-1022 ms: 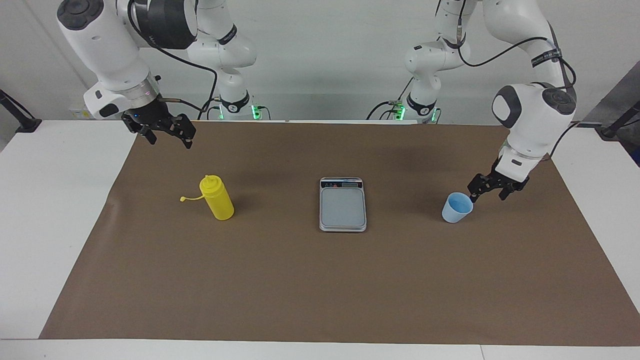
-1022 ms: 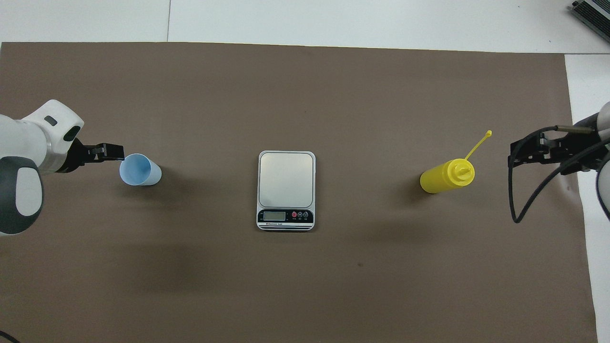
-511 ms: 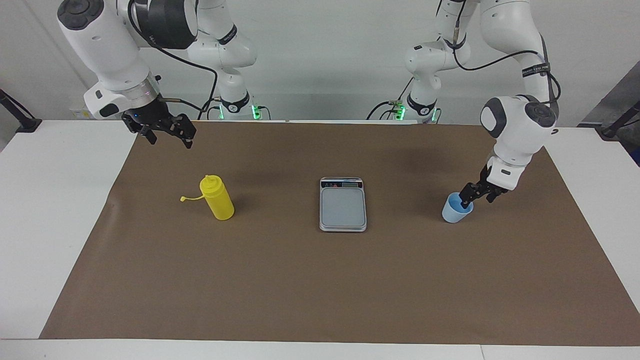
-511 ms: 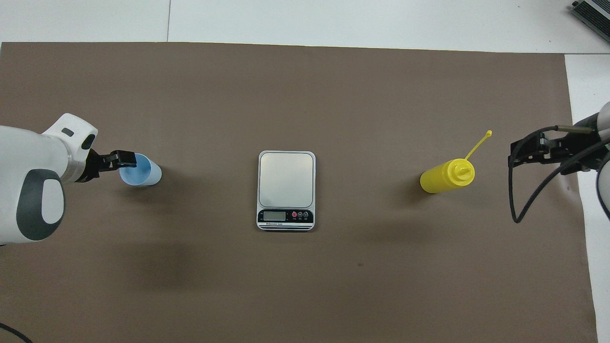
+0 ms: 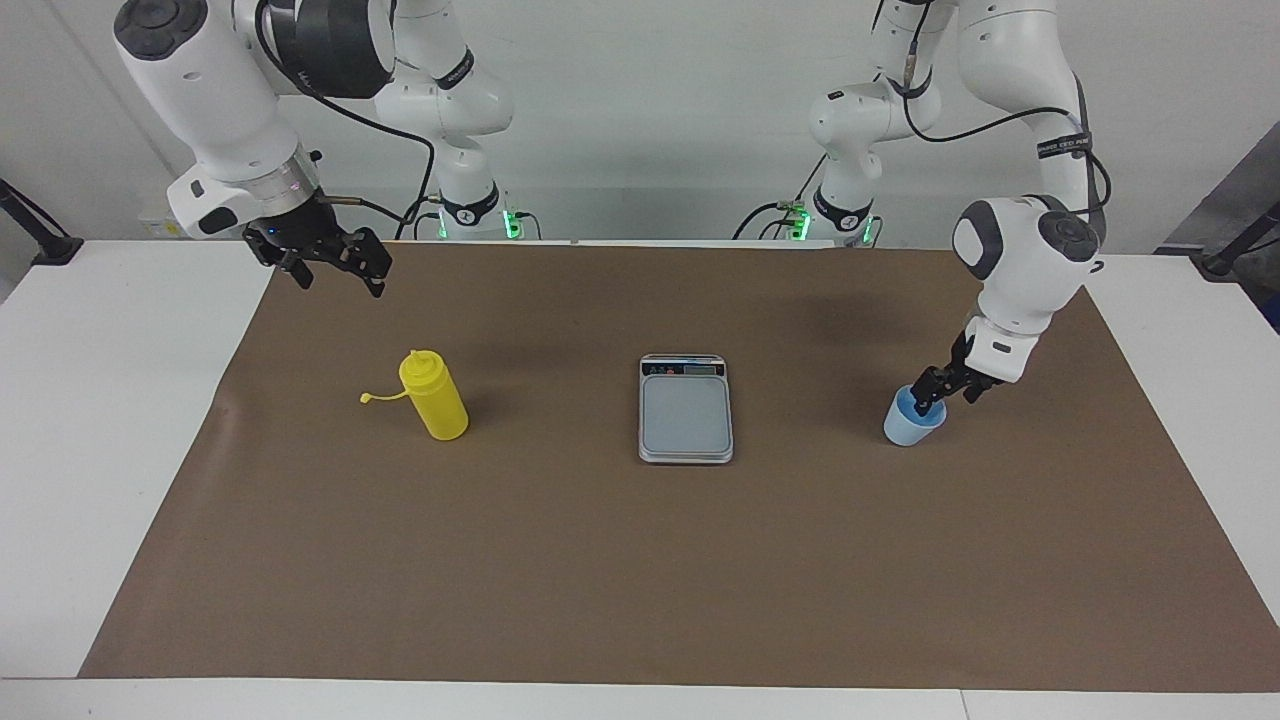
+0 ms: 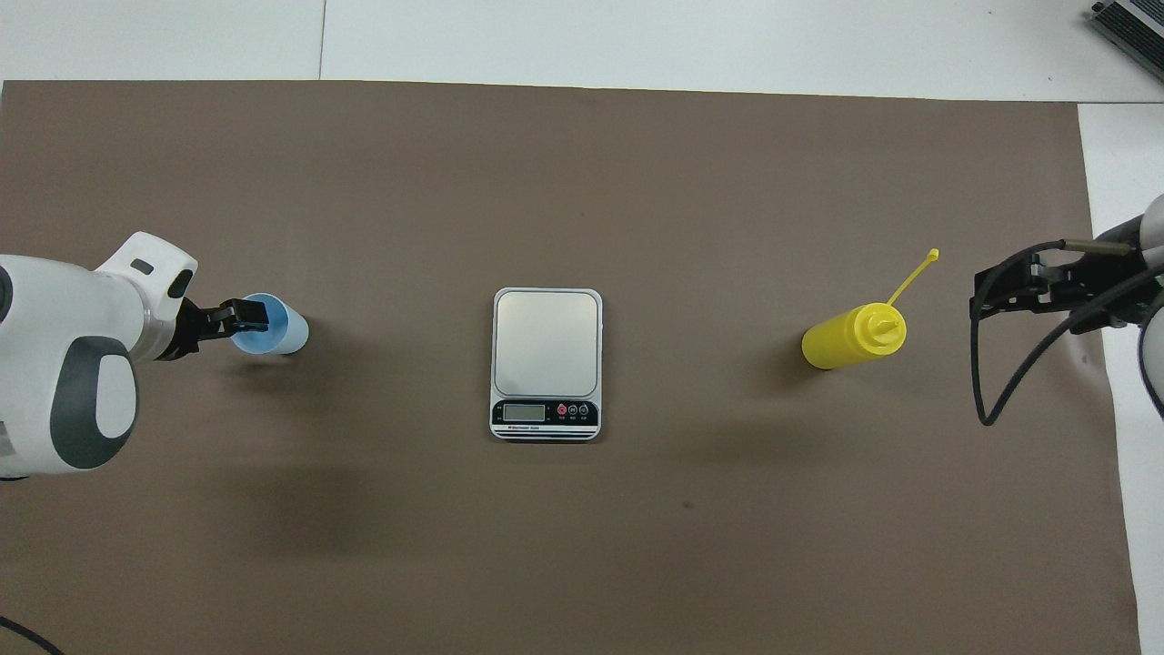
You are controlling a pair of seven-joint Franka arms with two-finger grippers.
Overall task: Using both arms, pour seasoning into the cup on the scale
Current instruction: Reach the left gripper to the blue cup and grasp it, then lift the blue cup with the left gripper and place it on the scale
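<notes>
The light blue cup stands upright on the mat toward the left arm's end of the table. My left gripper is open at its rim, with one finger dipping into the cup's mouth and the other outside the wall. The silver-grey scale lies mid-table with nothing on it. The yellow seasoning bottle stands toward the right arm's end, its cap hanging off on a tether. My right gripper hangs open in the air, apart from the bottle.
A brown mat covers most of the white table. A black cable loops down from the right wrist. The scale's display strip faces the robots.
The left gripper has dropped and moved in from beside the cup, so one finger now sits in the cup's mouth. The right arm, bottle and scale have not moved.
</notes>
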